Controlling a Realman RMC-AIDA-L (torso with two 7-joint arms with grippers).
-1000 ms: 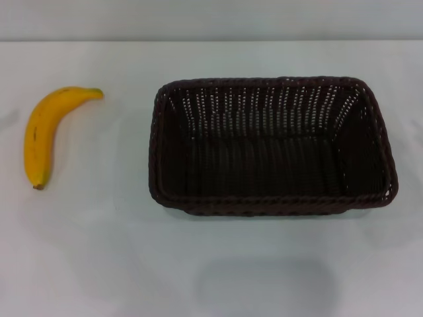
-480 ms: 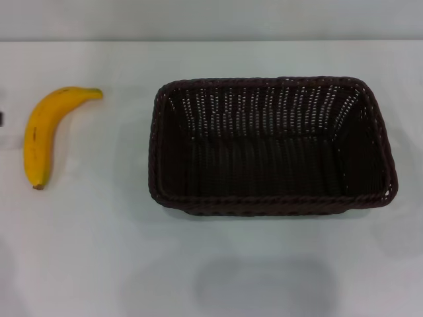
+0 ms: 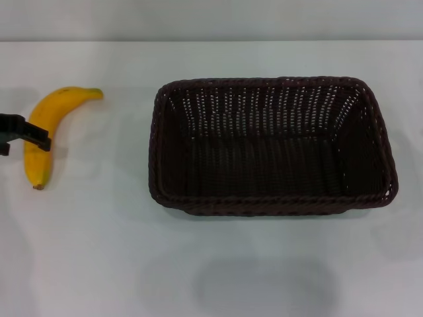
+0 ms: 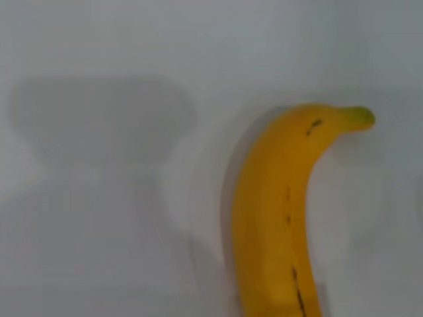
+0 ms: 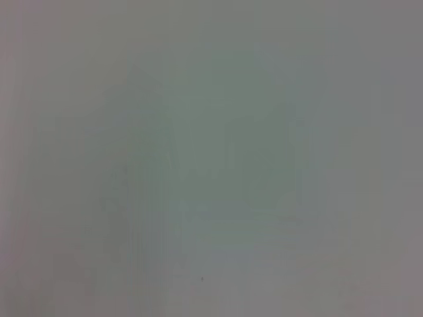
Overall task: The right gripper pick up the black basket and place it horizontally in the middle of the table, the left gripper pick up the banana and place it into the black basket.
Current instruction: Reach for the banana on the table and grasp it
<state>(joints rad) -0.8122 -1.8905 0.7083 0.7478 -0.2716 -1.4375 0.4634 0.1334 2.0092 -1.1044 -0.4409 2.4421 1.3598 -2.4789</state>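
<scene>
The black basket lies lengthwise across the middle of the white table, upright and empty. The yellow banana lies on the table at the left, its greenish stem pointing to the far right; it also shows in the left wrist view. Only the black tip of my left gripper shows, coming in from the left edge and reaching over the banana's middle. My right gripper is out of view; its wrist view shows only a blank grey surface.
The table's far edge meets a pale wall. Bare tabletop lies between the banana and the basket and in front of the basket.
My left gripper's tip has come in from the left edge and now reaches over the banana. The banana and the basket have not moved.
</scene>
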